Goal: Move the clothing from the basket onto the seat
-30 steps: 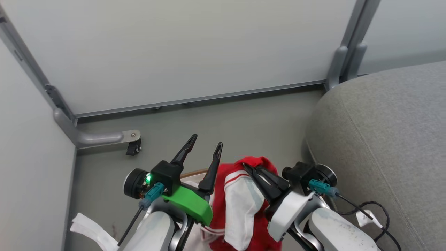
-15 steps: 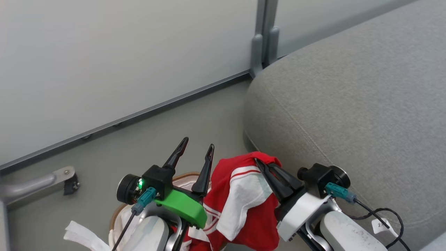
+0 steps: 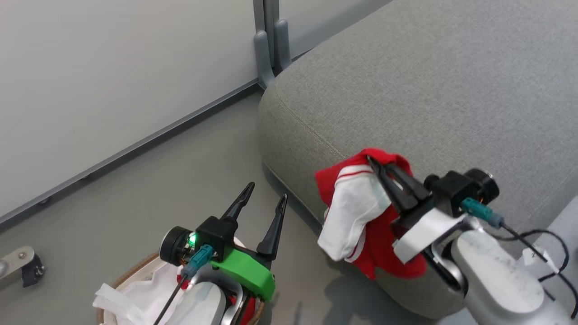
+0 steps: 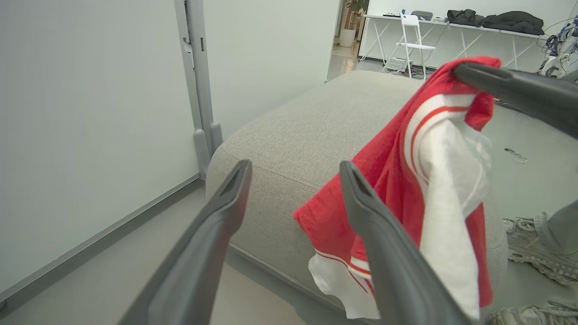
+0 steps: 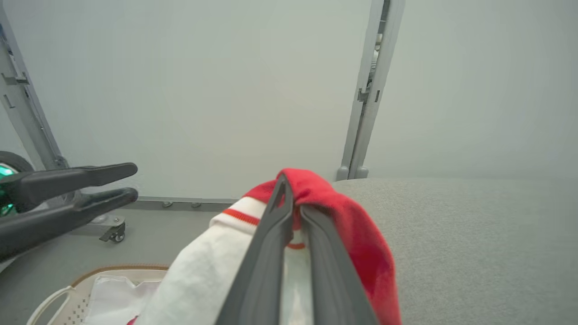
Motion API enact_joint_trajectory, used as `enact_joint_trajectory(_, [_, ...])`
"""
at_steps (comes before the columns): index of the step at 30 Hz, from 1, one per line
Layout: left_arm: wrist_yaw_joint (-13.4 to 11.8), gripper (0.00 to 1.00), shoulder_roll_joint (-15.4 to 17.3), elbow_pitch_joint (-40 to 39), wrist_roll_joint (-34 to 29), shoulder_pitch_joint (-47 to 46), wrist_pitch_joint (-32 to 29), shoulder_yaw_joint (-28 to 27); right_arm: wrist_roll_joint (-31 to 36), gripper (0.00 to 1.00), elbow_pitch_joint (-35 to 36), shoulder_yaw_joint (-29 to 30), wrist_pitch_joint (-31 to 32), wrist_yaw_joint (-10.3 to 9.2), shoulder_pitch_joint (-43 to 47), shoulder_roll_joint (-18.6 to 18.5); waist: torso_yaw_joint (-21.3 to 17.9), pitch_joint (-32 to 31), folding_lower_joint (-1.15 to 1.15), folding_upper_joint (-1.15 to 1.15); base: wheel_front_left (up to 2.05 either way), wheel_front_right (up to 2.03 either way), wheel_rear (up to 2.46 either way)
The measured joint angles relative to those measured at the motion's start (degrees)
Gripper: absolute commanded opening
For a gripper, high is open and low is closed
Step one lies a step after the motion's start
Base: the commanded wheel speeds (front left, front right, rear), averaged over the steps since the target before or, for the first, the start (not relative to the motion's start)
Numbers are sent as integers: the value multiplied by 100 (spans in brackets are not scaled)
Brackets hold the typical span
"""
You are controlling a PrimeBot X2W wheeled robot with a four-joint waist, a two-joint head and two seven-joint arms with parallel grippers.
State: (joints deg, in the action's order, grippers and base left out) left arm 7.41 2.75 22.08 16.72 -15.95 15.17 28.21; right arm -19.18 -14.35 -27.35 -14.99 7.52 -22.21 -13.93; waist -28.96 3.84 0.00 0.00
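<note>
**Item 1.** Oval cream-white plastic laundry basket [image 3: 131, 271] with a brown woven rim and a white fabric liner [image 3: 135, 295]. It stands on the grey floor at the lower left of the head view, partly covered by the left forearm. A patch of red fabric [image 3: 246, 312] shows inside it under that forearm.

**Item 2.** Left gripper [image 3: 267, 192]. It is held above the basket's far side. Its two long dark fingers are spread wide and nothing sits between them (the left wrist view shows floor, upholstery and part of the garment farther off through the gap).

**Item 3.** Soft bright red sports garment [image 3: 356, 203] with white stripe trim and white lining. It is clear of the basket and hangs in the air. Its top fold is pinched at the right gripper's tips, and the rest drapes down and to the left of those fingers. It hangs in front of the seat's rounded front edge; whether it touches the upholstery cannot be told.

**Item 4.** Right gripper [image 3: 373, 160]. Its fingers are closed narrowly on the garment's top fold, with red cloth bulging over the tips.

**Item 5.** Large grey fabric-upholstered seat cushion [image 3: 406, 81] with a stitched seam. It lies behind the held garment, on the right.
</note>
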Motion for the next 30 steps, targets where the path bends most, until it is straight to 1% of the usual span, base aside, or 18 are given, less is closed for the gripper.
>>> enact_joint_trajectory(2, [0, 100, 1, 31, -26, 10, 0, -18, 259, 0, -41, -45, 0, 1, -396, -258, -48, 79, 0, 0, 0, 0, 0])
enact_joint_trajectory(6, [0, 100, 55, 47, -135, 3, 0, 62, 591, 0, -157, 240, 0, 1, -1302, -624, -90, 293, 0, 0, 0, 0, 0])
enact_joint_trajectory(13, [0, 100, 411, 46, -181, -394, 0, 304, 1116, 0, -445, 444, 0, 1, -3055, -1439, 6, 874, 0, 0, 0, 0, 0])
enact_joint_trajectory(19, [0, 100, 679, -1, -182, -837, 0, 483, 1171, 0, -1027, 699, -3, 1, -4200, -1928, 167, 1503, 1, 0, 0, 0, 0])
enact_joint_trajectory(21, [0, 100, 749, -13, -181, -972, 0, 527, 1046, 0, -1324, 901, -10, 1, -4421, -1979, 225, 1723, 1, 0, 0, 0, 0])
enact_joint_trajectory(23, [0, 100, 793, -122, -177, -1117, 0, 575, 1033, 0, -1596, 966, -12, 2, -4587, -2124, 294, 1972, 1, 0, 0, 0, 0])
enact_joint_trajectory(26, [0, 100, 871, -169, -162, -1311, 0, 616, 947, 0, -1916, 1263, -16, 1, -4680, -2165, 395, 2319, 1, 0, 0, 0, 0])
enact_joint_trajectory(30, [0, 100, 945, -140, -121, -1521, 0, 665, 975, 0, -2232, 1555, -16, 2, -4580, -2030, 543, 2759, 2, 0, 0, 0, 0])
